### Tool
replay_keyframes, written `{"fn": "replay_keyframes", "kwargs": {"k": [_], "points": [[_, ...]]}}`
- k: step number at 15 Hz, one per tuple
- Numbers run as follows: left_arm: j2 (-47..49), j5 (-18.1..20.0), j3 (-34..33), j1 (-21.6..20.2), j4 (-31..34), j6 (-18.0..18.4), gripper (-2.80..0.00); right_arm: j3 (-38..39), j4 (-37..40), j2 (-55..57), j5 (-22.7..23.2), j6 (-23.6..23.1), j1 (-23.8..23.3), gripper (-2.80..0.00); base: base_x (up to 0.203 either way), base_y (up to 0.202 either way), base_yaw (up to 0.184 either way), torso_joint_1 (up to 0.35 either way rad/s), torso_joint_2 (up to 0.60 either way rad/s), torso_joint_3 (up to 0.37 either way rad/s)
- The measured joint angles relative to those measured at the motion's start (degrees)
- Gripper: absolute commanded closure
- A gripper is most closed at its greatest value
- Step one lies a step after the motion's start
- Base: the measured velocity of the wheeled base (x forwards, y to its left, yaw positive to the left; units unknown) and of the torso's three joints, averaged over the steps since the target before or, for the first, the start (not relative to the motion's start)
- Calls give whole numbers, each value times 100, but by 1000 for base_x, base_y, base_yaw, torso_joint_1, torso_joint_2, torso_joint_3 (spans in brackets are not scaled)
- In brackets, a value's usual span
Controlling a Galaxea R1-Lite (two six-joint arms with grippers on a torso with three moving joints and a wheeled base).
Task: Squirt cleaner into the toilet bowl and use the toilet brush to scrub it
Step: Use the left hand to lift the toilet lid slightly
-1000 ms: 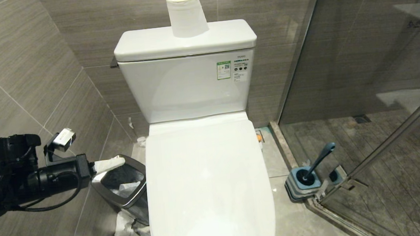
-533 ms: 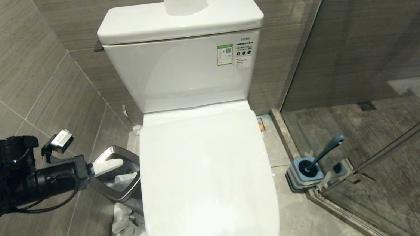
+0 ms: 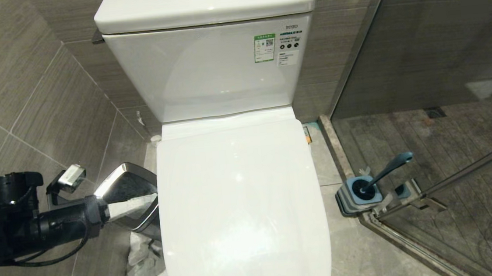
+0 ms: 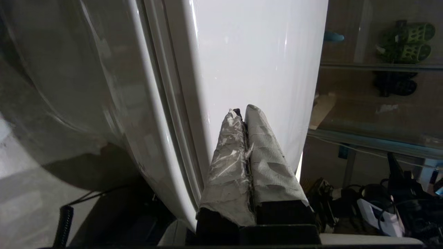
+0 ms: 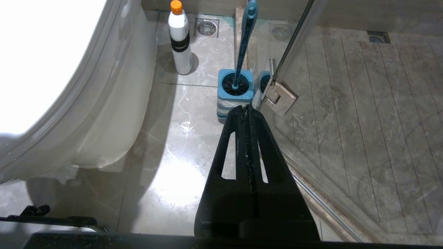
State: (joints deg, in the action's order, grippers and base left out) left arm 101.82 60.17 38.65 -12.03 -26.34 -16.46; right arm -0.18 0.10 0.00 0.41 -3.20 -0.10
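Lid down, nothing squirted yet.
Left gripper, pinched shut and empty, sits at the lid edge; likely next: lift it. Right gripper closed, empty, near the brush in its holder.

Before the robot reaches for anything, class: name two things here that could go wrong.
1. The toilet lid is down, so cleaner squirted now would likely land on it, not in the bowl.
2. The left gripper, shut, sits at the lid's edge above the steel bin; it might slip off or knock the bin.
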Motion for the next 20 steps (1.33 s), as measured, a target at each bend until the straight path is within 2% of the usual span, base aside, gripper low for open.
{"fn": "replay_keyframes", "kwargs": {"k": [3,9,11,12,15,18,20], "points": [[-42,40,-611,-24,-534,12,0,0,-2,0,2,-2,0,0,0,0,0,0,0,0],[790,178,-1567,-65,-2833,-10,0,0,4,0,-1,0,0,0,0,0,0,0,0,0],[1011,227,-1791,-107,-3281,-17,0,0,-2,0,2,-2,0,0,0,0,0,0,0,0],[1070,284,-1910,-122,-3365,-21,-280,0,0,0,0,-2,0,0,0,0,0,0,0,0],[1154,542,-2164,-216,-3523,-24,-280,0,0,0,0,-2,0,0,0,0,0,0,0,0],[1151,975,-2291,-373,-3536,-13,-280,0,1,0,0,-2,0,0,0,0,0,0,0,0],[1164,1025,-2339,-411,-3539,12,-280,0,-2,0,0,-1,0,0,0,0,0,0,0,0]]}}
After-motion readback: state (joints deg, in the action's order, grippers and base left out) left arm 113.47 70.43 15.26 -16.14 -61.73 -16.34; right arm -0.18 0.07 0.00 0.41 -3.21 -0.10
